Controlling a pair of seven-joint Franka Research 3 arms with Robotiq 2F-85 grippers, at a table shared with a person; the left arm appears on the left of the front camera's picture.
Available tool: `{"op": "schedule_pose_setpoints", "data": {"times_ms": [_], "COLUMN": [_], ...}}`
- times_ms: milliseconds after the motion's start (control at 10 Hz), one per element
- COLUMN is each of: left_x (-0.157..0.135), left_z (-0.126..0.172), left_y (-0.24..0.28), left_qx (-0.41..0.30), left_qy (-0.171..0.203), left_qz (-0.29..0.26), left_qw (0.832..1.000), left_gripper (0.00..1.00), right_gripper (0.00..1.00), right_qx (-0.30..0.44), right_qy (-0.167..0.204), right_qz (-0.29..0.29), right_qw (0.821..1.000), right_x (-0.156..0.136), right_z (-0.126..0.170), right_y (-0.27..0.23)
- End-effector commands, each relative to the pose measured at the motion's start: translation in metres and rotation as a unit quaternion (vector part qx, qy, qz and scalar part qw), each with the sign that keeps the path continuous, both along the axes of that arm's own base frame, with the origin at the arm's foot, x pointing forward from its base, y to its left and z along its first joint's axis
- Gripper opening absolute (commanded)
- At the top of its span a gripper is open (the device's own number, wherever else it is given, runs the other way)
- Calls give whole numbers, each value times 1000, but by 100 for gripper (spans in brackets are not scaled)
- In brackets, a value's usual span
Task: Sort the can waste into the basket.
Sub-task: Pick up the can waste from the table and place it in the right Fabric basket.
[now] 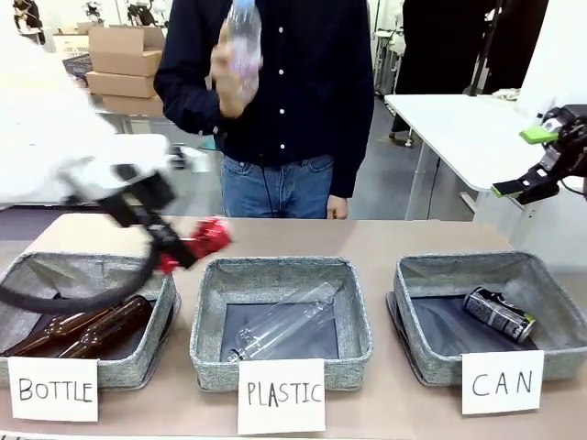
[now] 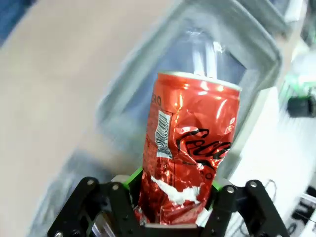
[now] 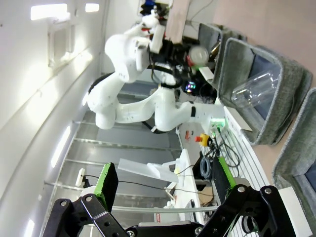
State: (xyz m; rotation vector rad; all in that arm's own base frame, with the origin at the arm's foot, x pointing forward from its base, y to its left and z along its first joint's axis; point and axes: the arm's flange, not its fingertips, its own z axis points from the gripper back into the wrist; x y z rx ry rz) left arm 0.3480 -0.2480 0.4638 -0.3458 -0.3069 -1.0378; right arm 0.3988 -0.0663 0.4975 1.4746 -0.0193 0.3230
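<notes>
Left gripper [image 2: 173, 197] clamped on dented red can [image 2: 190, 143], can jutting beyond its fingertips, right gripper [image 3: 163, 185] spread wide

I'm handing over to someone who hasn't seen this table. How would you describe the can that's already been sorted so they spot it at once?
Three grey fabric bins line the table's near edge; take the rightmost basket, fronted by the sign reading "CAN". The black can lies on its side on the dark floor, toward the right wall. It is black with silver ends and pale print, unlike the dented red can in the left gripper.
</notes>
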Motion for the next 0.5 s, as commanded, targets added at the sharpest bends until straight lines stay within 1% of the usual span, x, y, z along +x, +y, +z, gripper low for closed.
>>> {"op": "schedule_pose_setpoints", "data": {"times_ms": [0, 100, 200, 300, 400], "left_x": [29, 24, 17, 10, 2], "left_z": [6, 7, 5, -1, -8], "left_y": [-83, -135, -182, -231, -273], "left_qx": [32, 38, 39, 36, 37], "left_qy": [-26, -51, -46, -51, -60], "left_qz": [-87, -126, -174, -208, -237], "left_qw": [995, 990, 983, 976, 969], "left_gripper": [33, 33, 33, 33, 33], "right_gripper": [100, 100, 100, 100, 100], "right_qx": [-18, -42, -41, -30, -20], "right_qy": [-13, -20, -17, -15, -8], "right_qz": [-51, -89, -126, -169, -193], "right_qw": [998, 995, 991, 985, 981], "right_x": [-22, -39, -54, -66, -77], "right_z": [31, 39, 38, 29, 16], "right_y": [-47, -81, -115, -145, -165]}}
